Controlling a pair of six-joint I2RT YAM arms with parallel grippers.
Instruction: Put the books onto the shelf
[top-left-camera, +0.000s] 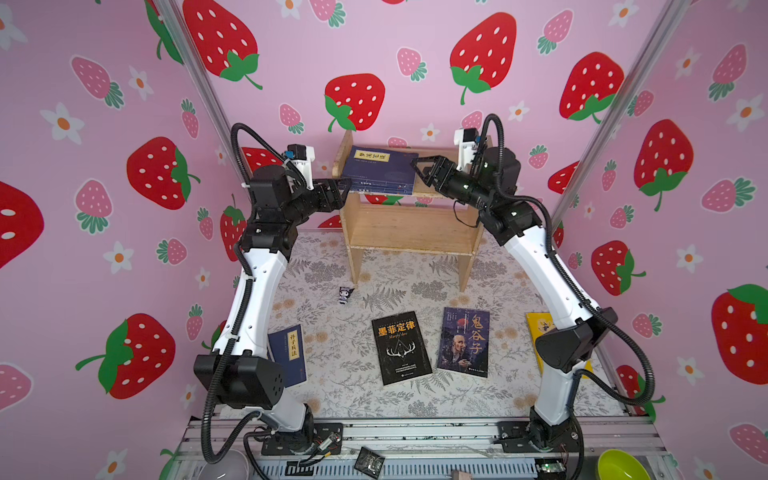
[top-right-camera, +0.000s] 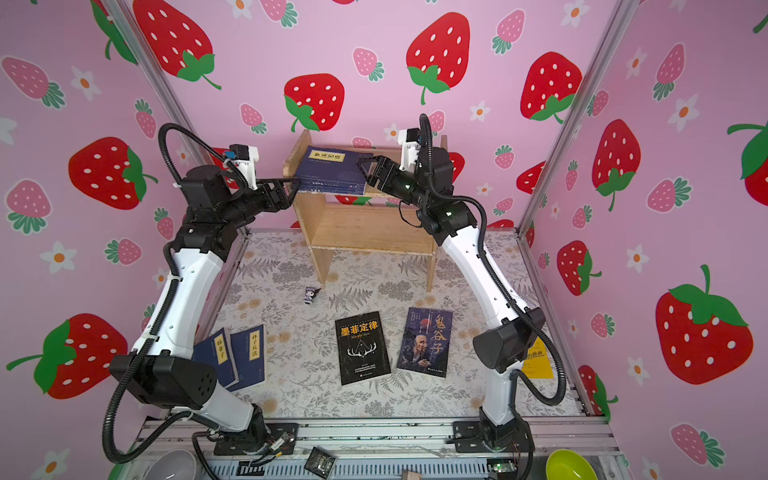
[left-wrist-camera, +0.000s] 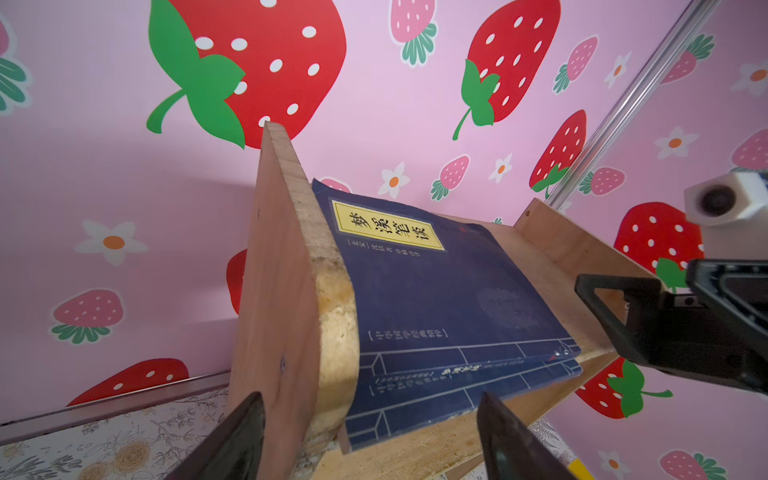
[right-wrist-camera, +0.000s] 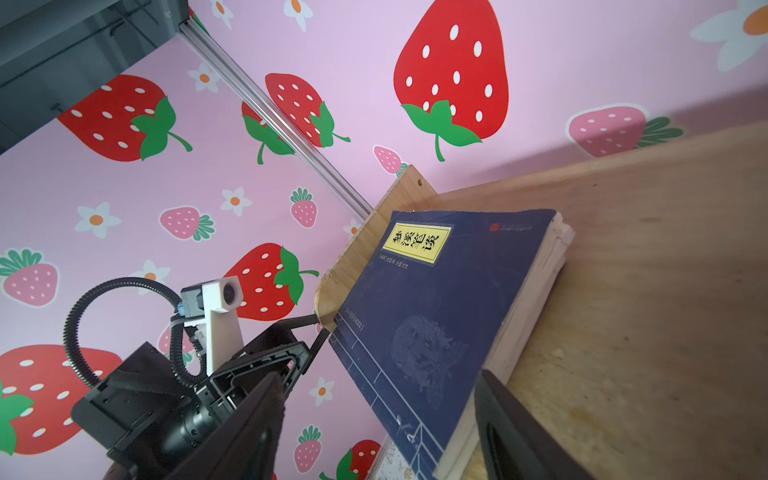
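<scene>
1. Where the table comes closest to the arm bases, five books lie flat and face up. At the left a navy book lies just beside a second navy book, which is partly hidden by the left arm.
2. Near the middle lies the black book with gold characters and antlers. Just to its right, apart from it, is the dark book with an old man's face.
3. At the right the yellow book shows only in part behind the right arm.
4. Farther back a tiny dark figurine stands alone in front of the shelf's left leg.
5. At the back wall stands the shelf. On its upper tier a stack of navy books lies flat against the left side panel, with its near edge over the front of the board.
6. The left tool is at the shelf's upper left front corner, its jaws wide apart. One finger is outside the side panel, the other in front of the stack, and it holds nothing.
7. The right tool is at the stack's right edge with its jaws spread and nothing clamped between them.
</scene>
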